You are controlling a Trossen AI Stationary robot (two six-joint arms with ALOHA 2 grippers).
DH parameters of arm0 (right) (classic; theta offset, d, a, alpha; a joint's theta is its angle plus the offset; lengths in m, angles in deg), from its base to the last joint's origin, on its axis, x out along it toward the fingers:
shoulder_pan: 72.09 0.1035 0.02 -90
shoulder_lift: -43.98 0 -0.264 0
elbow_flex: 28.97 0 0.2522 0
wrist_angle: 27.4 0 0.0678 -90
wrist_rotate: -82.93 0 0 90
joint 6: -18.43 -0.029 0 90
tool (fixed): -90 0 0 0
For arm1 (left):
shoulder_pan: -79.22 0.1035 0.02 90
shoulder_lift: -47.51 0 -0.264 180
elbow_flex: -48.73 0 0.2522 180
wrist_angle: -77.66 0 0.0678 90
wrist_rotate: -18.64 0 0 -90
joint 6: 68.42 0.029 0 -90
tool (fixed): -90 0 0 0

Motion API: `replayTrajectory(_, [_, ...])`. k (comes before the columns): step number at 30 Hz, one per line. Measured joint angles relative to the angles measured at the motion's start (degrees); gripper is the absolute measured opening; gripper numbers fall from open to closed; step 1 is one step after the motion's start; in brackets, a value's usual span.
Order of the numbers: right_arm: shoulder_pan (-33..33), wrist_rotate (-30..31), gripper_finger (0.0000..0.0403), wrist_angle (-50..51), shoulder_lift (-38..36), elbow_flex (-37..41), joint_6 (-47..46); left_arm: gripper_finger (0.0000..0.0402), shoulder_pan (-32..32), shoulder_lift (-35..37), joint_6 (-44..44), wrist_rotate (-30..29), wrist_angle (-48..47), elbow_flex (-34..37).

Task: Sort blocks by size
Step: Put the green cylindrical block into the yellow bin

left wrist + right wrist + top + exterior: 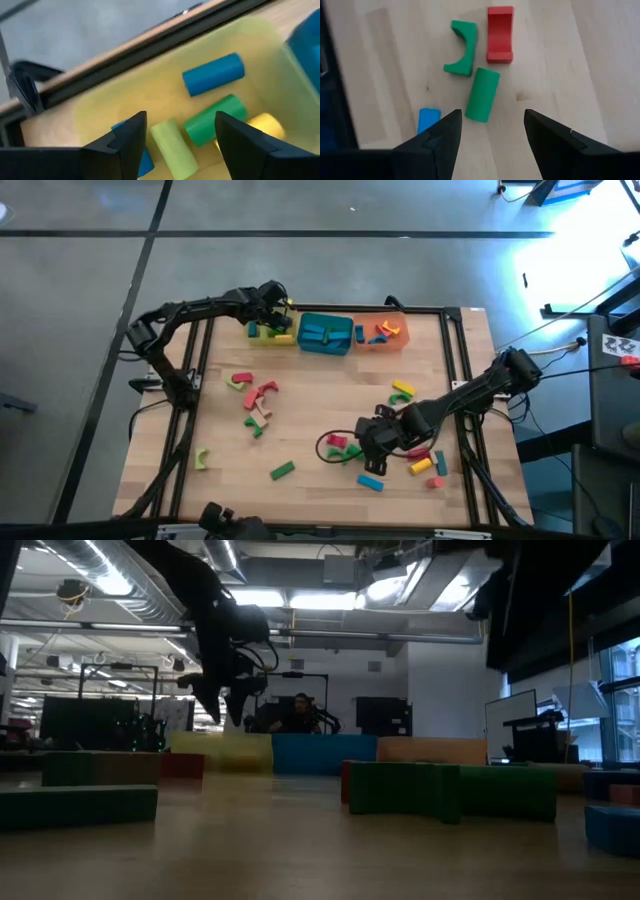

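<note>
Left wrist view, left end effector [180,137] open above yellow tray [100,107], right end effector [492,132] open over green cylinder [482,95]

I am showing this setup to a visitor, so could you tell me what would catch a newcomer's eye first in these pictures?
Probably the row of three trays at the table's far edge, yellow tray, teal tray and orange tray, with the left gripper open above cylinders lying in the yellow one. Next, the colourful blocks scattered over the wooden table, and the right gripper open over a green cylinder near the front.
</note>
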Motion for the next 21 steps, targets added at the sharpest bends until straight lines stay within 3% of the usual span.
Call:
replayTrajectory(8, [0.0, 0.2, 0.0218, -0.6, 5.5, 0.0, -9.3, 0.0208, -0.2, 4.3, 0.1, 0.0, -0.1, 0.0])
replayTrajectory(21, [0.0, -1.7, 0.0218, -6.0, 12.3, 0.0, -9.7, 0.021, -1.8, 11.2, 4.5, 1.1, -4.2, 0.0])
